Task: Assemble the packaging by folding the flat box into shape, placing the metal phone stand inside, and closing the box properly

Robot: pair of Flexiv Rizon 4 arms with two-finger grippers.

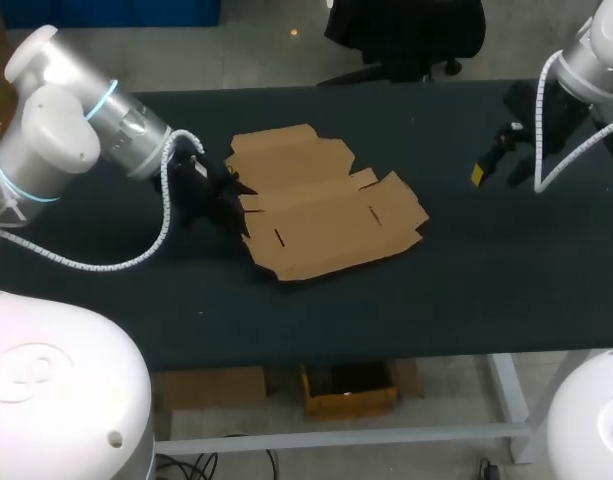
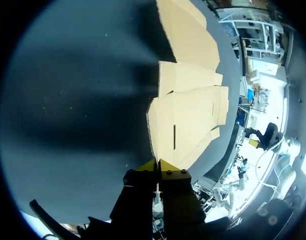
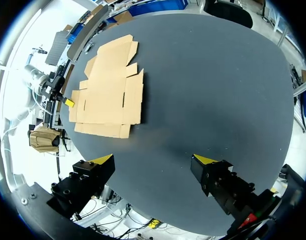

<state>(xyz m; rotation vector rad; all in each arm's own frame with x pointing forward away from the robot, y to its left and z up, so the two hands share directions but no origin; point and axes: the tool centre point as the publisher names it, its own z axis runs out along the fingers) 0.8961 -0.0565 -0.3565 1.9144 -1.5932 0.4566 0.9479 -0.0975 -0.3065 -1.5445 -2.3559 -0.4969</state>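
A flat cardboard box is laid unfolded on the dark table, a little left of the middle, with its flaps spread out and its slots facing up. The left gripper is held low at the box's left edge, at the end of the left arm, which is brought in from the left. In the left wrist view the two yellow tips of this gripper are seen pressed together, with only a thin line left between them. The near edge of the box runs right up to them, so that the cardboard appears to be pinched there. The rest of the sheet is stretched out ahead of the fingers over the table. The right gripper is held above the right part of the table, well apart from the box, at the end of the right arm. In the right wrist view its fingers are spread wide, and nothing is held between them. Bare table is seen under and ahead of them. The box lies far ahead and to one side, and the left gripper's yellow tip is seen at the box's far edge.
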